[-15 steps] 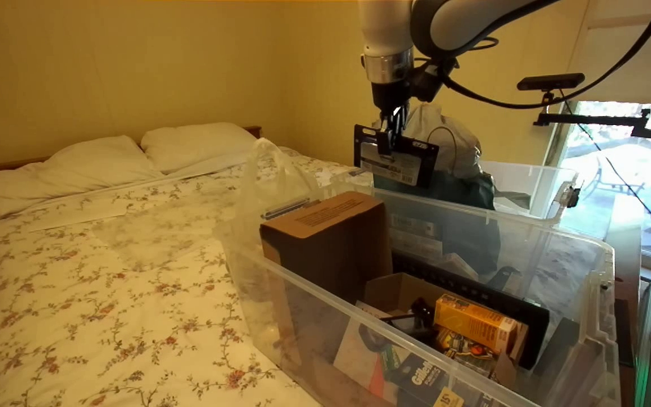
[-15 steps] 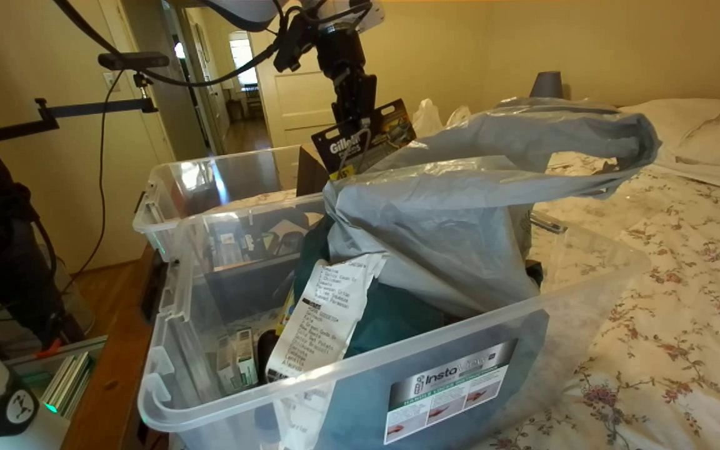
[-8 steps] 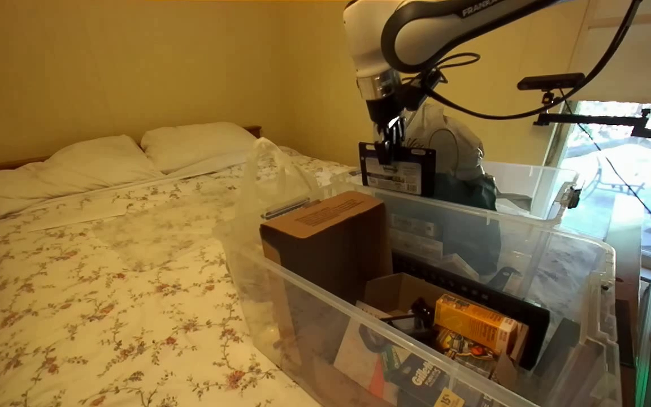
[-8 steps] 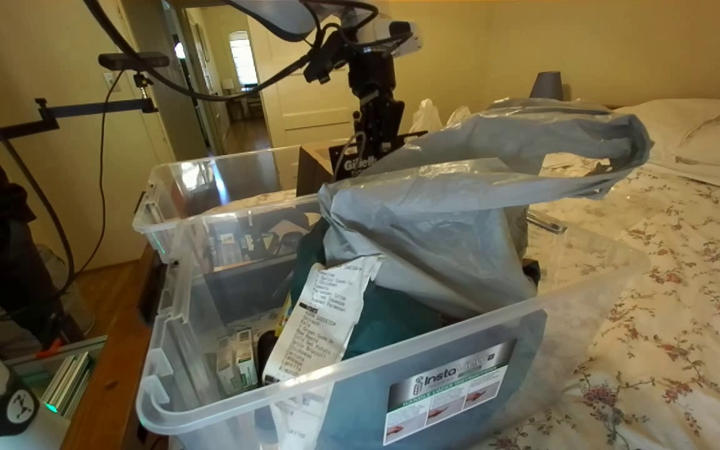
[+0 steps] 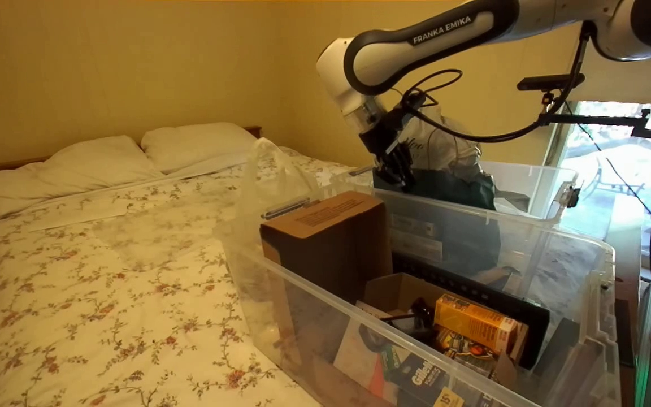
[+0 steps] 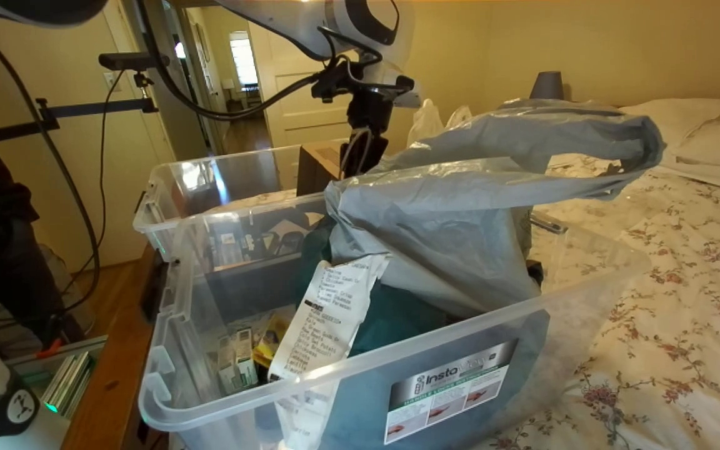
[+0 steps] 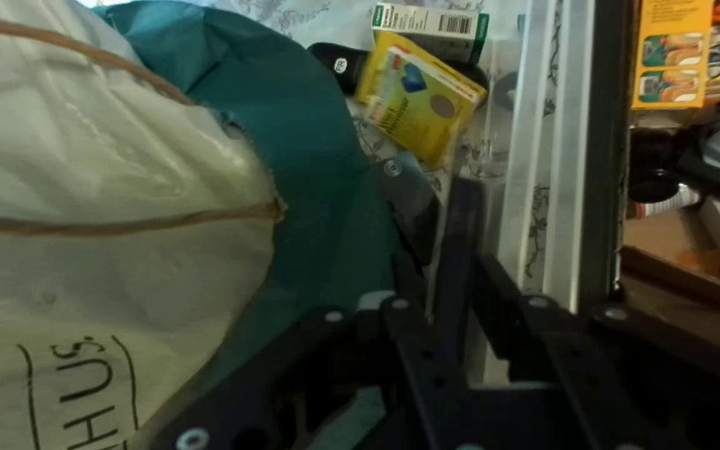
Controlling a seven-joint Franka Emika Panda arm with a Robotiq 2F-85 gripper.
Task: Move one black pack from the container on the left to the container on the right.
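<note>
1. I am in a home, by its look a bedroom.
2. I see a flowered bedspread [image 5: 150, 305], pillows [image 5: 201, 146] and a wooden headboard [image 5: 254, 131].
3. I also see a lampshade [image 6: 547, 85], a panelled door [image 6: 304, 114] and a hallway [image 6: 241, 134].

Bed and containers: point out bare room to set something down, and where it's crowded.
Bare floral bedspread lies beside the left container, and between the right container and the pillows. Crowded: the left container, with its cardboard box and orange box; the right container, with its green bag and grey plastic bag.
</note>
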